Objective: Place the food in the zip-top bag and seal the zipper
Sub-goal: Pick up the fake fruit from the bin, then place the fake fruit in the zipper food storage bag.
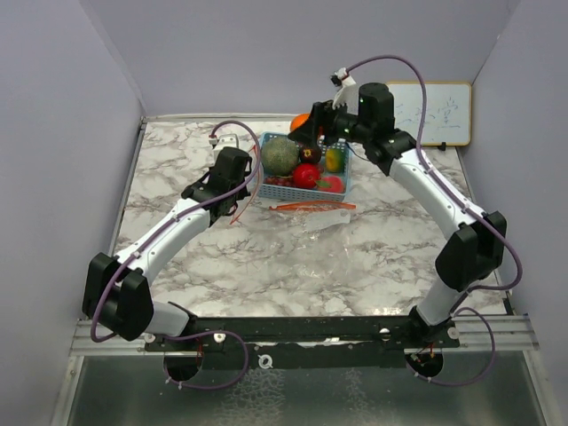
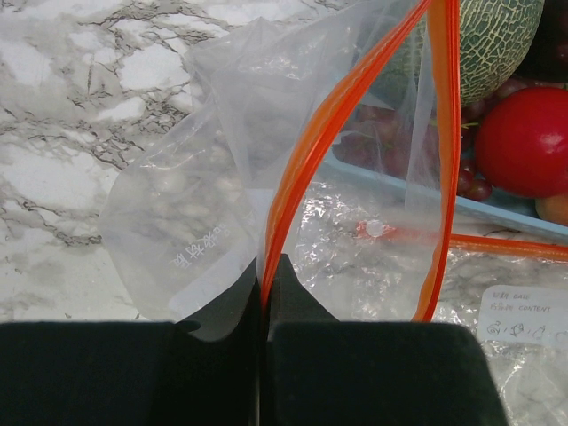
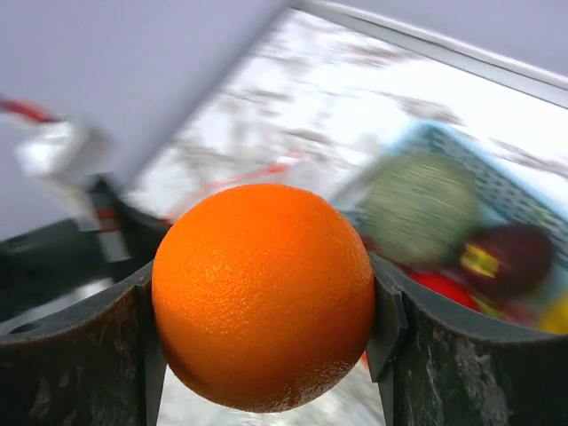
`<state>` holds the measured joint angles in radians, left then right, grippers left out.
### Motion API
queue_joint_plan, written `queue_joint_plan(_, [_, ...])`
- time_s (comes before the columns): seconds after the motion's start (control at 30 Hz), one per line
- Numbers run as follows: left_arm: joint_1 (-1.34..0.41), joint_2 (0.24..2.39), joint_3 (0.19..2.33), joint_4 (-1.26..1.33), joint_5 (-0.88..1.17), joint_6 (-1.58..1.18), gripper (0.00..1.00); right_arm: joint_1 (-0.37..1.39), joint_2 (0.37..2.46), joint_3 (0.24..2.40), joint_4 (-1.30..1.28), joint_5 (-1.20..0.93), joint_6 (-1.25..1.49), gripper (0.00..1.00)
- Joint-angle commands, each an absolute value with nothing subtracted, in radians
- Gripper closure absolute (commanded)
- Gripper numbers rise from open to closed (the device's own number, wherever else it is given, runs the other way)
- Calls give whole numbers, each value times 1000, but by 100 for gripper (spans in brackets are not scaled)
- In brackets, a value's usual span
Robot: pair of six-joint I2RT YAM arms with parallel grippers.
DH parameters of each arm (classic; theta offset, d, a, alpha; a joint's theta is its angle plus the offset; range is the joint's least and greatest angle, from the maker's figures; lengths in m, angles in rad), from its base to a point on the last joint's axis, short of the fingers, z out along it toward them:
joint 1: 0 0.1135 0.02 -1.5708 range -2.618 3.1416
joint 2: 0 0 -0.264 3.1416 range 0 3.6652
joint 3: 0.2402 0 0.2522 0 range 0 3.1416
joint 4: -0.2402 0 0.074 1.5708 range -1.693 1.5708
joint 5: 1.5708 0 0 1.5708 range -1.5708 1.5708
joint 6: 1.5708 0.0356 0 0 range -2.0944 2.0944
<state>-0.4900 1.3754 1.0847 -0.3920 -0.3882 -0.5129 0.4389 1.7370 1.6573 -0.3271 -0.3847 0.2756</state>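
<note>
My right gripper (image 3: 264, 306) is shut on the orange (image 3: 263, 293) and holds it in the air above the back of the blue basket (image 1: 342, 185), as the top view shows the orange (image 1: 302, 122). The basket still holds the melon (image 1: 280, 155), a red apple (image 1: 305, 175), a dark purple fruit (image 3: 510, 257), a yellow-green fruit (image 1: 334, 160) and small red pieces (image 2: 382, 142). The clear zip-top bag (image 1: 315, 216) lies in front of the basket. My left gripper (image 2: 264, 277) is shut on a second bag's orange zipper rim (image 2: 328, 133), lifting one side of the mouth.
A white board (image 1: 439, 113) leans at the back right. Grey walls close in the marble table (image 1: 266, 266) on the left, back and right. The basket's left side stands right beside the bag's raised mouth.
</note>
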Motion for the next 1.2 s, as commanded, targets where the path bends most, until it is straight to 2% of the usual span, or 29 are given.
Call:
queue_joint_plan(0.0, [-483, 1337, 1101, -387, -367, -503, 100, 519, 1768, 1546, 79, -861, 576, 74])
queue_joint_plan(0.3, [-483, 1242, 1057, -329, -309, -545, 100, 603, 1926, 1572, 390, -889, 880, 77])
queue_joint_plan(0.5, [-483, 1164, 995, -273, -261, -595, 100, 603, 1976, 1550, 470, -846, 977, 79])
queue_joint_plan(0.57, [-483, 1143, 981, -262, -252, -611, 100, 603, 1976, 1540, 426, -814, 955, 79])
queue_joint_plan(0.9, [-479, 1085, 954, -192, -228, -693, 100, 637, 1916, 1590, -130, -573, 569, 80])
queue_joint_plan(1.03, [-476, 1100, 955, -158, -195, -731, 100, 667, 1885, 1595, -232, -466, 502, 79])
queue_joint_plan(1.17, [-474, 1113, 927, -126, -157, -776, 100, 699, 1876, 1658, -331, -364, 437, 75])
